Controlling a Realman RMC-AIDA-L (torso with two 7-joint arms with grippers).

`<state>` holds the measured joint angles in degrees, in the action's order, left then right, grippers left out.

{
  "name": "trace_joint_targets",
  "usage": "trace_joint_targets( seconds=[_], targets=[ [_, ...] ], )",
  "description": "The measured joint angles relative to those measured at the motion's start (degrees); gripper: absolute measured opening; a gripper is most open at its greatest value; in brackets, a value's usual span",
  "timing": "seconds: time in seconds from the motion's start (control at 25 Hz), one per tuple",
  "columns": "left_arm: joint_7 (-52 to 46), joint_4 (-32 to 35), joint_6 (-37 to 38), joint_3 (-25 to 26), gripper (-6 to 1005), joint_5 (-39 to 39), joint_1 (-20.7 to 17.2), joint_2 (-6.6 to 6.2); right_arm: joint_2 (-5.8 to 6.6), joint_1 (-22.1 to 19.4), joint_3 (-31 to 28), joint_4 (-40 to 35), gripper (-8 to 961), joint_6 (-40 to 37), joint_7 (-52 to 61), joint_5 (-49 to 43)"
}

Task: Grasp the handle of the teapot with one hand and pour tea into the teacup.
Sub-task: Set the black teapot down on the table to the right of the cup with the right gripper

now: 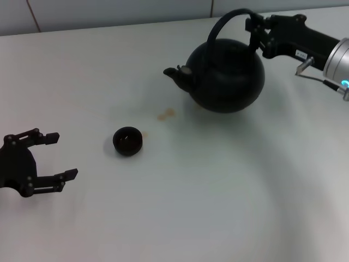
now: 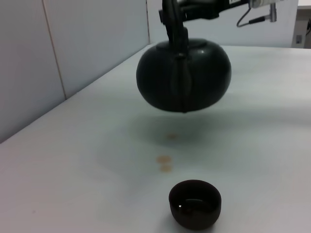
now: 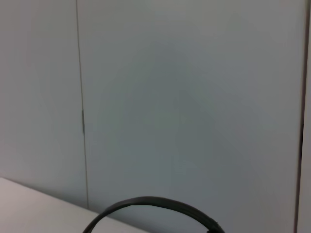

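The teapot (image 1: 226,76) is a round, matte-black, kettle-shaped body with a stubby spout. The left wrist view shows it hanging clear of the tabletop (image 1: 207,191), with a soft shadow beneath it. Its handle (image 1: 226,21) is a thick black hoop arching over the lid. The right gripper (image 1: 256,33), an angular black assembly on a silver wrist, has its jaws closed on that hoop at the end opposite the spout. The contact itself is dark on dark, so the fingertips are hard to separate from the handle. In the right wrist view only a thin curved sliver of the handle (image 3: 155,208) shows against a plain pale wall panel. None of that gripper's own fingers show there.

The teacup (image 1: 127,141) is a small, low, round black cup without a handle. It stands on the smooth white tabletop between the two grippers, nearer the left one and well apart from the teapot's spout. Its inside glints wetly in the left wrist view. A few pale-brown drops of tea (image 1: 166,114) lie on the tabletop between cup and pot.

The left gripper (image 1: 62,155) rests low beside the teacup with its two skeletal black jaws spread apart, holding nothing. Its arm is cut off by the frame edge.
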<state>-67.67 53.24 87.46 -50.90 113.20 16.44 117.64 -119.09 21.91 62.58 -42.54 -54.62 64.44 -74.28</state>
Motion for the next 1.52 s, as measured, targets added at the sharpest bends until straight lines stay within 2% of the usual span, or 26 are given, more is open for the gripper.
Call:
trace_joint_targets(
  seconds=[0.52, 1.24, 1.36, 1.52],
  targets=[
    [-0.03, 0.57, 0.27, -0.26, 871, 0.00, 0.02, 0.14, -0.11, 2.50, 0.78, 6.19, 101, 3.90, -4.40, -0.44],
    [-0.62, 1.82, 0.16, -0.26, 872, 0.00, 0.52, 0.17, -0.06, 3.54, 0.79, 6.05, 103, 3.88, -4.88, 0.07],
    [-0.63, 1.82, 0.14, -0.26, 872, 0.00, 0.52, 0.19, -0.06, 3.47, 0.71, 6.01, 269, 3.72, -5.03, 0.09],
    [-0.63, 1.82, 0.28, -0.26, 873, 0.00, 0.52, 0.21, -0.07, 3.27, 0.55, 5.98, 415, 3.53, -5.08, 0.11]
  ],
)
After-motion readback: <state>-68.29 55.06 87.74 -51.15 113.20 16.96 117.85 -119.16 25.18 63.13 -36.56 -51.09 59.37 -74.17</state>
